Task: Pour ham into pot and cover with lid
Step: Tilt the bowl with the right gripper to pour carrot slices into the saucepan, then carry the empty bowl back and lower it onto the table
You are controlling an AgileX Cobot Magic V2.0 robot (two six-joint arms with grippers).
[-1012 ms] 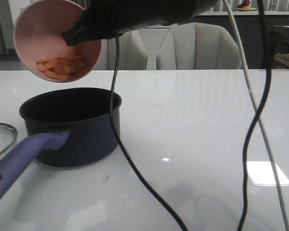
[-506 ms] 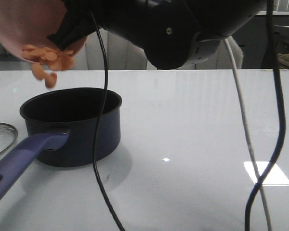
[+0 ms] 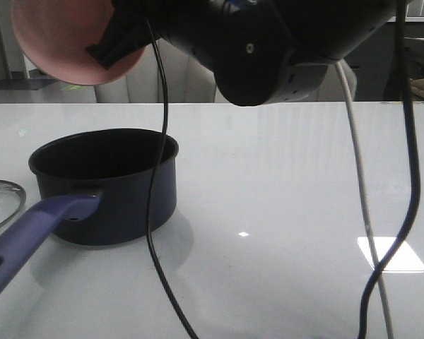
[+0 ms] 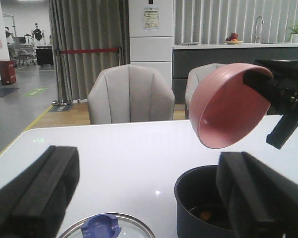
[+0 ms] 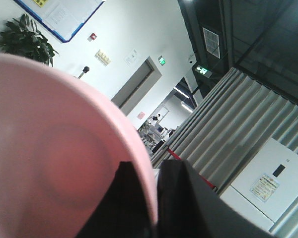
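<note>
The pink bowl (image 3: 67, 42) hangs tipped on its side above the dark navy pot (image 3: 109, 187), and nothing shows inside the bowl (image 4: 228, 106). My right gripper (image 3: 107, 48) is shut on the bowl's rim (image 5: 151, 188), one finger inside and one outside. An orange bit of ham (image 4: 205, 214) lies on the pot's (image 4: 196, 198) black bottom. The lid (image 4: 107, 229) with its blue knob lies flat on the table left of the pot; only its edge (image 3: 1, 201) shows in the front view. My left gripper (image 4: 149, 198) hovers open over the gap between lid and pot.
The pot's purple-blue handle (image 3: 28, 229) points toward the table's front left corner. Black and white cables (image 3: 155, 233) hang from the right arm down in front of the pot and at right (image 3: 371, 233). Chairs (image 4: 130, 94) stand behind the table's far edge.
The bowl has tipped further and risen a little. The ham that lay in it, then spilled over its rim, has dropped out of sight into the pot.
</note>
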